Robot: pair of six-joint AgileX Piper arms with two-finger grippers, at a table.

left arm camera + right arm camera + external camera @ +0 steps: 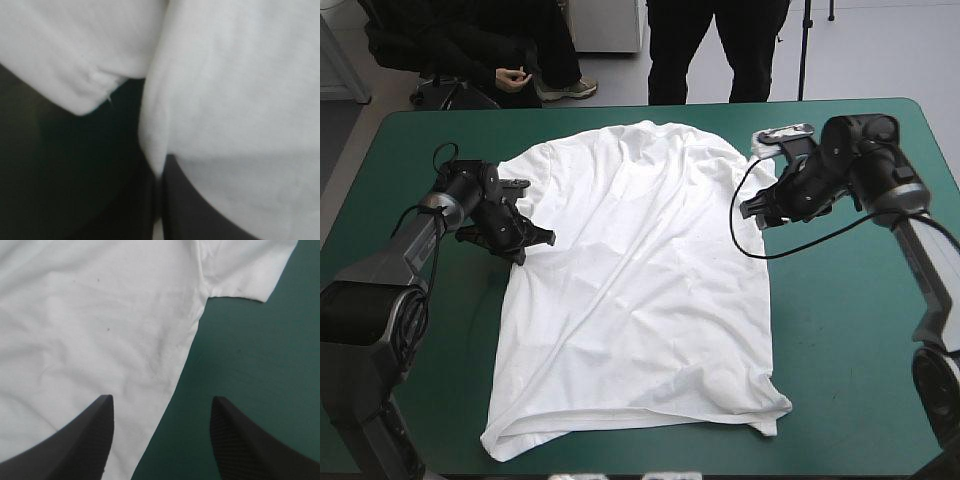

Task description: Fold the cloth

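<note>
Teal-green cover (850, 340) carries the T-shirt (640, 300), spread flat at centre. Its left edge is pinched by the left gripper (528, 240); the right gripper (161, 402) is spread well above the right edge. I'd have it bite fully before both lift evenly.

One T-shirt (640, 290), one table (850, 340), two pincers (left pincer (531, 246), right pincer (160, 404))

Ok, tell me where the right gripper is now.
In the high view the right gripper is on the right, open, in the air above the T-shirt's right side edge, just short of its sleeve.
</note>
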